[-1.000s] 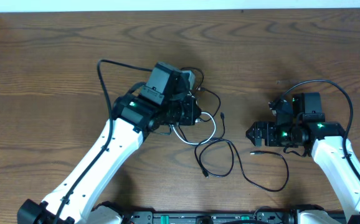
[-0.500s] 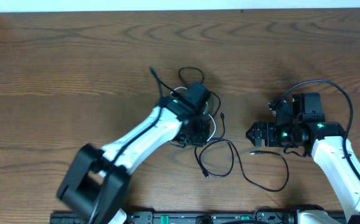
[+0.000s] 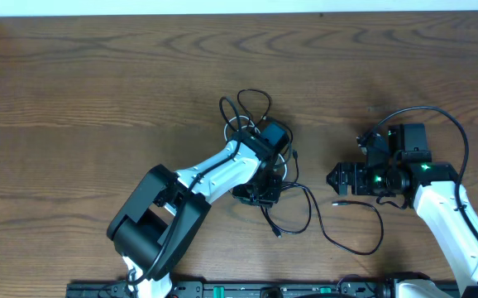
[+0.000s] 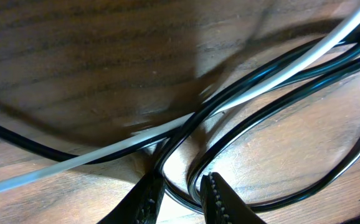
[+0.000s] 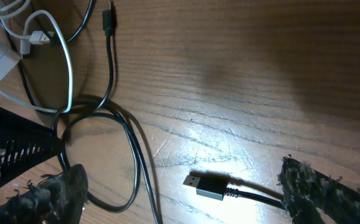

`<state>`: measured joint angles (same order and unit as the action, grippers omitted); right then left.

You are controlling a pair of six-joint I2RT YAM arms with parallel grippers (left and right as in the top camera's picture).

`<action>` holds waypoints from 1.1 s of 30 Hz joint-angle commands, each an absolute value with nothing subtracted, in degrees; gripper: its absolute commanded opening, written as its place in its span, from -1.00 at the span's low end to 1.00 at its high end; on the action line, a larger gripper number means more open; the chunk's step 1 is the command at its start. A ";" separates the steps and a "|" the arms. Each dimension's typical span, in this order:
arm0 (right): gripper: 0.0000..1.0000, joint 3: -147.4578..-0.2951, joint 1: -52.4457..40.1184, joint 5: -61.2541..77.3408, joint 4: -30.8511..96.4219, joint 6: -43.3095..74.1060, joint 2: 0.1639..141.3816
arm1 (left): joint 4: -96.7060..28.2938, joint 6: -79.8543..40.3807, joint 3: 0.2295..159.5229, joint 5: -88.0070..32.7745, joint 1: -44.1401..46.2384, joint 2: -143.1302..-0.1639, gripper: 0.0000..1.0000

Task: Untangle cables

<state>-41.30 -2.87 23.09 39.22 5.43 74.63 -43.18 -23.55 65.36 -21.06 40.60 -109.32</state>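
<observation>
We saw the left gripper (image 4: 181, 191) straddling a glossy black cable (image 4: 167, 163) loop; the right gripper (image 5: 183, 202), at three o'clock, gaped wide.

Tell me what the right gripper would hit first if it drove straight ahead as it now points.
Probably the black USB plug, lying just ahead between the open fingers of the right gripper, though depth is unclear.

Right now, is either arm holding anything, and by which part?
Left jaws straddle a bend of the black cable; they are not pinching it. Right jaws stand open, holding nothing.
</observation>
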 commanded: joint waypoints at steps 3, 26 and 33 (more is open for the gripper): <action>0.90 -41.45 -3.09 23.00 39.51 5.74 74.74 | -43.07 -23.62 64.62 -18.55 40.84 -112.40 -0.47; 0.90 -41.45 -3.09 22.59 39.66 5.72 74.74 | -45.19 -22.13 66.19 -12.38 37.85 -109.30 -0.47; 0.90 -41.45 -3.09 22.59 39.64 5.72 74.74 | -44.42 -22.35 65.39 -9.58 37.85 -109.30 -0.47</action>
<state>-41.30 -2.87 22.83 39.59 5.45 74.63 -44.93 -22.63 66.02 -13.69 37.98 -109.03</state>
